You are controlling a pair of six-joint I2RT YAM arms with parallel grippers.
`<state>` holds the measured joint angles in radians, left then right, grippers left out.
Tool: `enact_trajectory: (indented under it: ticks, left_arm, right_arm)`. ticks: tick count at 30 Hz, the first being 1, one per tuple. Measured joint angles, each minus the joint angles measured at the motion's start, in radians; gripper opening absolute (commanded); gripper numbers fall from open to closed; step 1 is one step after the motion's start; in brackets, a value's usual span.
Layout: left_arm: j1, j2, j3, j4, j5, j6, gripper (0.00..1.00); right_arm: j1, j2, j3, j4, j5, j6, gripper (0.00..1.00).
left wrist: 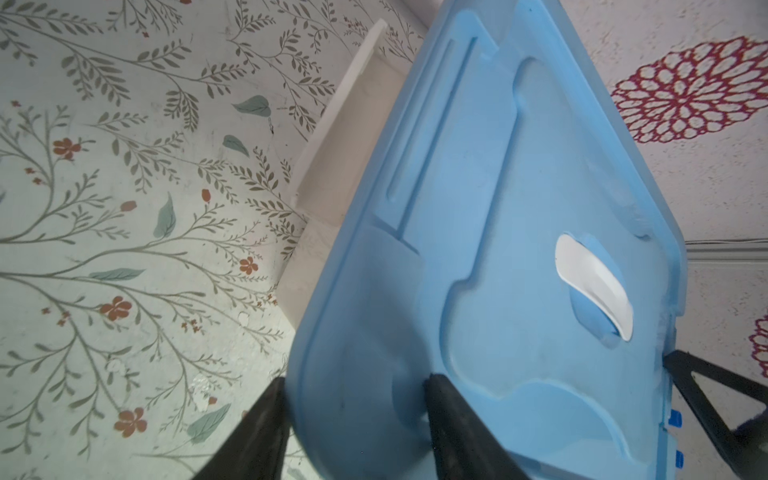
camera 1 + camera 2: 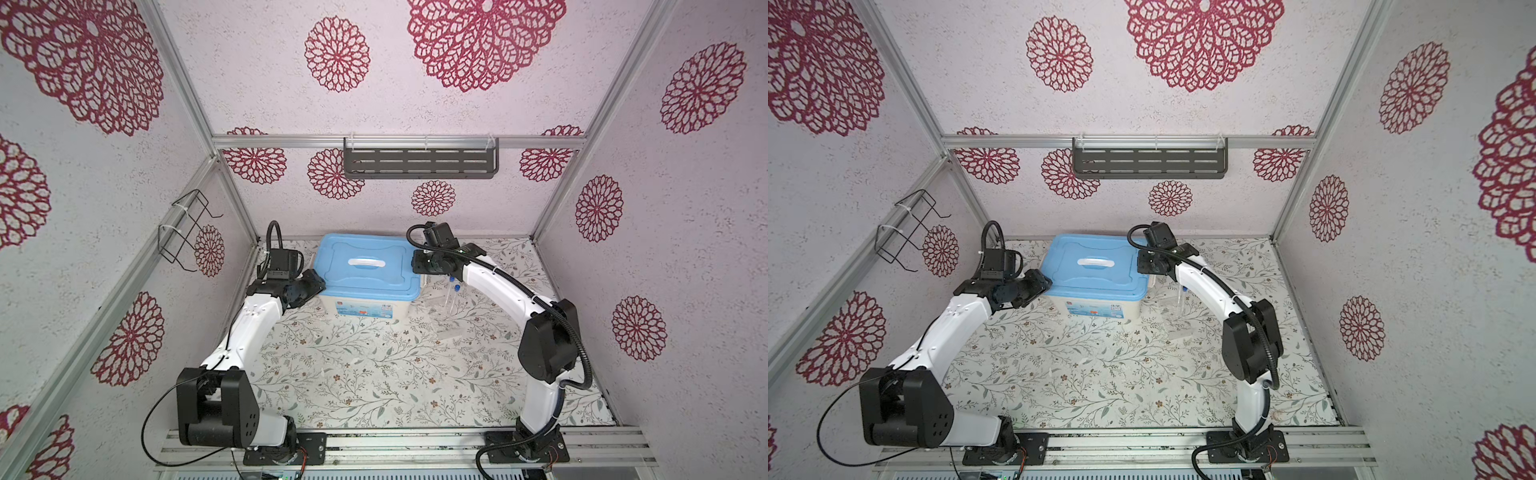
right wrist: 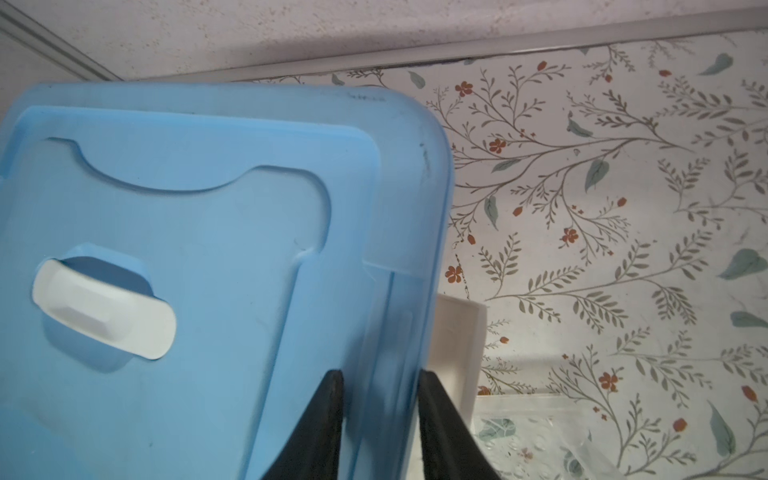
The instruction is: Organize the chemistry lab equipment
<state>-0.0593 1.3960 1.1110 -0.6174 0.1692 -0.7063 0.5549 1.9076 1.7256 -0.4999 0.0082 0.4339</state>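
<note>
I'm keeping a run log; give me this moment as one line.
left gripper: part-open around blue lid, left edge | right gripper: shut on lid, right edge | lid: on white box | test tubes: on table

Both arms (image 2: 253, 320) outstretched (jaws part-closed)

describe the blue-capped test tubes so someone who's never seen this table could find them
Find the big white box with the blue lid at the back of the floral table. Just to its right, two clear test tubes sit side by side; unlike the other clear glassware nearby, they have bright blue caps.
</note>
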Motion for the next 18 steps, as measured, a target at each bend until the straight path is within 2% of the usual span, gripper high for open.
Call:
enact_trajectory:
  ticks: [6,11,14,18]
  left_arm:
    - [0.027,-0.132,-0.063,-0.113,0.036,-0.003,0.7]
    - [0.141,-0.207,-0.082,-0.189,0.113,0.004,0.76]
    - [0.197,-0.21,-0.082,-0.188,0.166,0.008,0.78]
    - [0.214,-0.17,-0.076,-0.156,0.255,0.023,0.83]
  right_arm:
    - [0.001,0.043,0.035,0.043,-0.048,-0.082,0.34]
    - [0.0,0.052,0.04,0.065,-0.071,-0.165,0.36]
    - [-0.001,0.057,0.045,0.068,-0.088,-0.188,0.46]
    - [0.0,0.075,0.073,0.057,-0.098,-0.211,0.58]
